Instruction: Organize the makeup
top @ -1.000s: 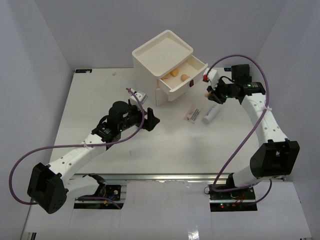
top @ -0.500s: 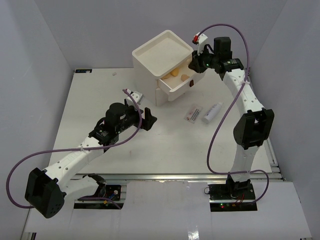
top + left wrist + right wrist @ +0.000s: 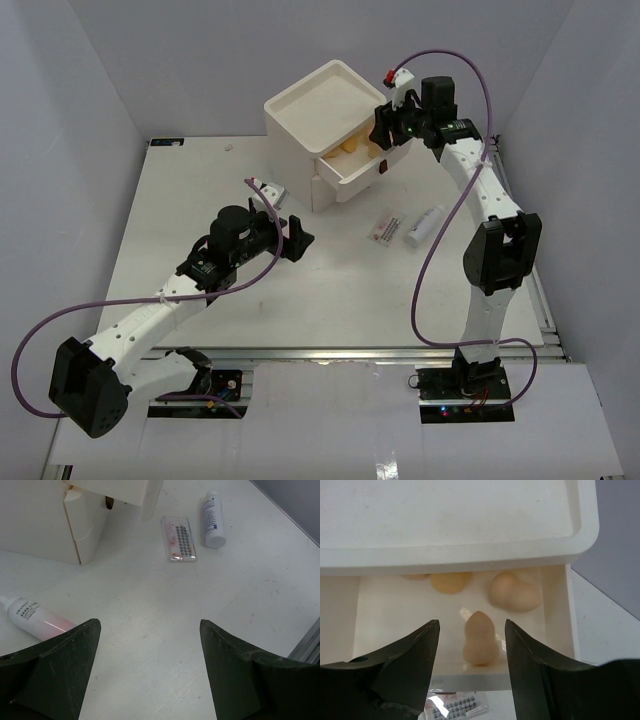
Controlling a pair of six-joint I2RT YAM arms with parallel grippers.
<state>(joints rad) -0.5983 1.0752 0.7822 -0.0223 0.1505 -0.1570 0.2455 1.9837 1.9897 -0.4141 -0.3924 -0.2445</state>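
My right gripper is open above the open top drawer of the white box. A tan gourd-shaped sponge lies in the drawer below the gap between the fingers, touching neither. Two more tan sponges lie further in, and a fourth is mostly hidden under the box top. A white bottle and a red-printed packet lie on the table right of the box. My left gripper is open and empty over bare table. A pink tube lies by its left finger.
The box's lower front stands close ahead of the left gripper. The table's metal edge rail shows at the right of the left wrist view. Grey walls surround the table on three sides.
The right arm swung up from the table beside the box to over the open drawer. The sponge it carried now lies in the drawer. The left arm shifted only slightly.
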